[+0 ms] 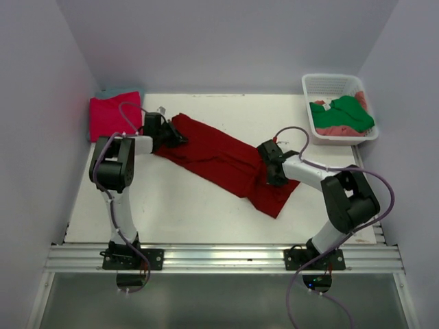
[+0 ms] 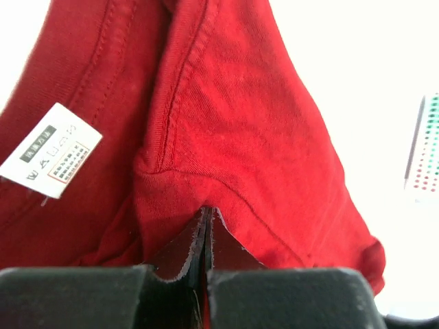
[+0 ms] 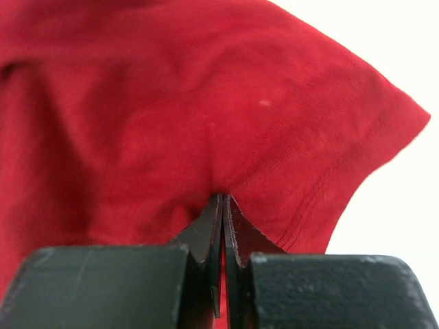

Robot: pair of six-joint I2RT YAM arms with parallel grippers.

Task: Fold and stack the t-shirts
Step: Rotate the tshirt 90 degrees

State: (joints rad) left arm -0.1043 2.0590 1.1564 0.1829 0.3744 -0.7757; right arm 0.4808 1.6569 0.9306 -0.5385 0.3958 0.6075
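The left fingers (image 2: 188,247) are pinched tight on a seamed fold of the dark red t-shirt (image 1: 219,161); the right fingers (image 3: 204,236) clamp its hemmed edge, cloth stretched between them.

Right fingers (image 3: 203,233) pressed together, pinching dark red t-shirt (image 3: 171,103) beside hemmed edge.

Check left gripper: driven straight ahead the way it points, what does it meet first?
The dark red t-shirt. The left gripper is shut on a fold of it, and more of that cloth fills the line ahead. The white label sits off to the side, out of line. What lies past the cloth is hidden.
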